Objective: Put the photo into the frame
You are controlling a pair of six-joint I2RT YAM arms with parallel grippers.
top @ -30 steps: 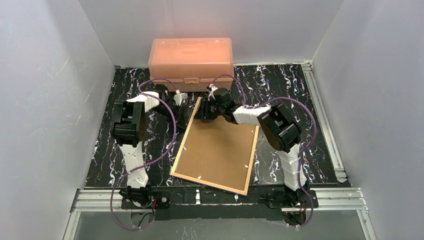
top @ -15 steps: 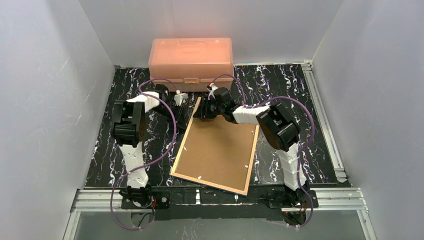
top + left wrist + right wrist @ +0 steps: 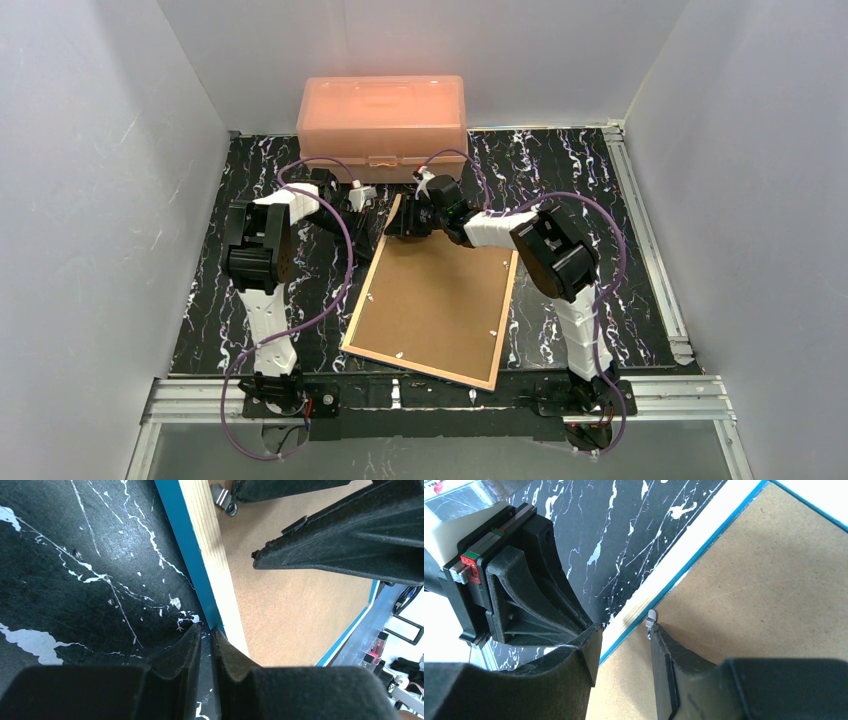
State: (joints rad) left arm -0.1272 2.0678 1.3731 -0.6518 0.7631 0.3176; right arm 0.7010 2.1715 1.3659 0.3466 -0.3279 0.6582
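Frame [image 3: 432,305] being supported face-down by bench [image 3: 560,165], centre, brown backing upward, skewed. At far-left corner, left tool [image 3: 204,630] being held nearly closed, tips at blue edge; actual grip cannot be told. Right tool [image 3: 624,640] being held open, straddling wooden rim beside metal tab [image 3: 651,617].

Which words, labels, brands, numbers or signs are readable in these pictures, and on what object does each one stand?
None: no text can be read in any view.
The brown fibreboard back of the blue-edged picture frame is blank.
The salmon-pink plastic box shows no legible marking.
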